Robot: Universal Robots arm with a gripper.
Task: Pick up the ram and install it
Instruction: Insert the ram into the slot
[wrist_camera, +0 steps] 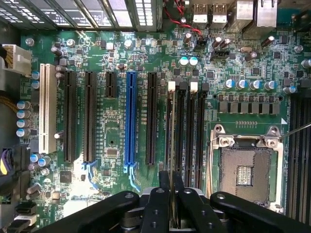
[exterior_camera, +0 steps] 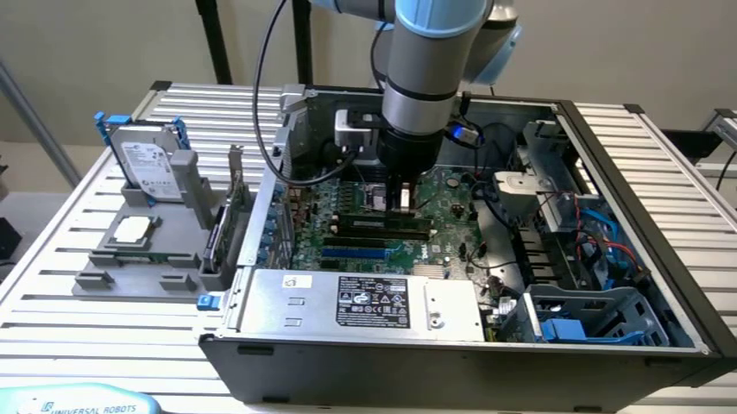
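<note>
Ram [wrist_camera: 171, 160] sits edge-on between the jaws, clamped thin and upright over the black memory slots [wrist_camera: 187, 131] of the motherboard [wrist_camera: 112, 53]; in wrist view the stick runs along the slot beside the white latch [wrist_camera: 171, 86]. Can't tell if it's fully seated.

Exterior view, going from that view's left: slatted metal desk [exterior_camera: 69, 285] w/ a grey fixture block [exterior_camera: 138, 250]. On it a hard drive [exterior_camera: 147, 159] w/ blue rails stands upright, and a small silver chip [exterior_camera: 133, 228] lies flat on the grey block nearer the camera. Just beside the fixture, towards the case, a green expansion card [exterior_camera: 234, 216] w/ metal bracket stands on edge.

Centre: open PC case [exterior_camera: 461, 379] lying on its side, power supply [exterior_camera: 357, 302] w/ label along the near wall. Robot arm [exterior_camera: 432, 60] comes down from above into the case, gripper [exterior_camera: 403, 200] low over the board at the memory slots, cable looping off its side.

Exterior view's right: drive bays and blue plastic caddy [exterior_camera: 588, 323], bundles of black, red and blue wires [exterior_camera: 564, 233] inside the case.

Wrist view also shows a blue expansion slot [wrist_camera: 130, 116], a white slot [wrist_camera: 46, 109] and the open CPU socket [wrist_camera: 245, 170] next to the memory slots.
</note>
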